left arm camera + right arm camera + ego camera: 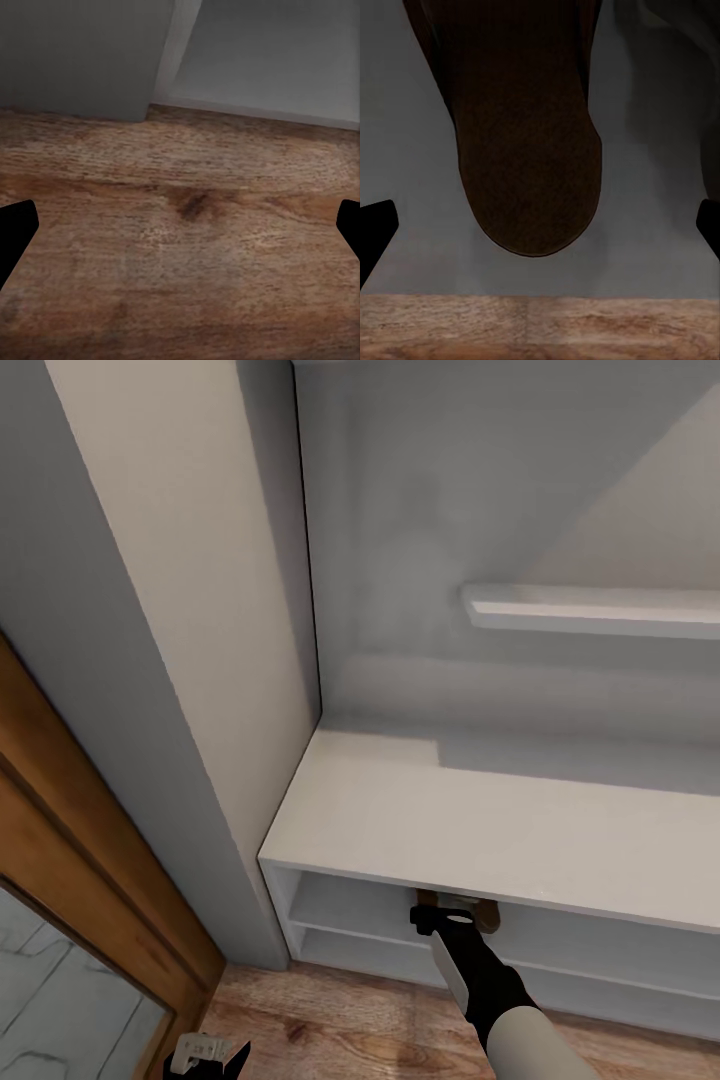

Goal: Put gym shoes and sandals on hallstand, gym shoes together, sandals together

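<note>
The right gripper (432, 920) is seen reaching under the top board of the hallstand (500, 830), its jaws spread wide with nothing held between them. A brown sandal (529, 142) is shown lying on the grey shelf just ahead of the fingertips, apart from them. The left gripper (210, 1055) is held low over the corridor floor (187, 247), jaws wide open and empty.
</note>
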Robot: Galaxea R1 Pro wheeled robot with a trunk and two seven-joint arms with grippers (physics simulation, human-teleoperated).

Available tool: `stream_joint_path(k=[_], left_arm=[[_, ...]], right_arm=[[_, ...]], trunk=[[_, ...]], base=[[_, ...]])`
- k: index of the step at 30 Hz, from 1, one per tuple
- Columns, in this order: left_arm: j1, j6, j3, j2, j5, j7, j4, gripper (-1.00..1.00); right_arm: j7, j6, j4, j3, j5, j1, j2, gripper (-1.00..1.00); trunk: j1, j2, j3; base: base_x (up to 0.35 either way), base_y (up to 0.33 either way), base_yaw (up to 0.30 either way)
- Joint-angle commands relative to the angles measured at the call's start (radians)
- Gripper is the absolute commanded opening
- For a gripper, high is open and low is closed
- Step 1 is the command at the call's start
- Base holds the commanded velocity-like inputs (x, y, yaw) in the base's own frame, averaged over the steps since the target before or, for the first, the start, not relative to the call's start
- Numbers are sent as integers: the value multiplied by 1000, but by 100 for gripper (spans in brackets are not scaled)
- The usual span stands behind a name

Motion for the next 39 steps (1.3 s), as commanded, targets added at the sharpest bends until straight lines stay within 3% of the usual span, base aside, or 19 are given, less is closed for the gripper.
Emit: stream_joint_path(k=[1, 22, 39], left_arm=[[-1, -1, 5, 0, 1, -8, 1, 100], [-1, -1, 5, 0, 1, -8, 1, 100], [-1, -1, 5, 0, 1, -8, 1, 100]], right_arm=[[-6, 4, -2, 1, -8, 0, 0, 100], [-6, 4, -2, 1, -8, 0, 0, 100], [-6, 4, -2, 2, -8, 0, 0, 100]], trunk=[[0, 0, -1], [0, 0, -1], [0, 0, -1]], base=[[0, 0, 0], [-7, -4, 0], [-232, -118, 0]])
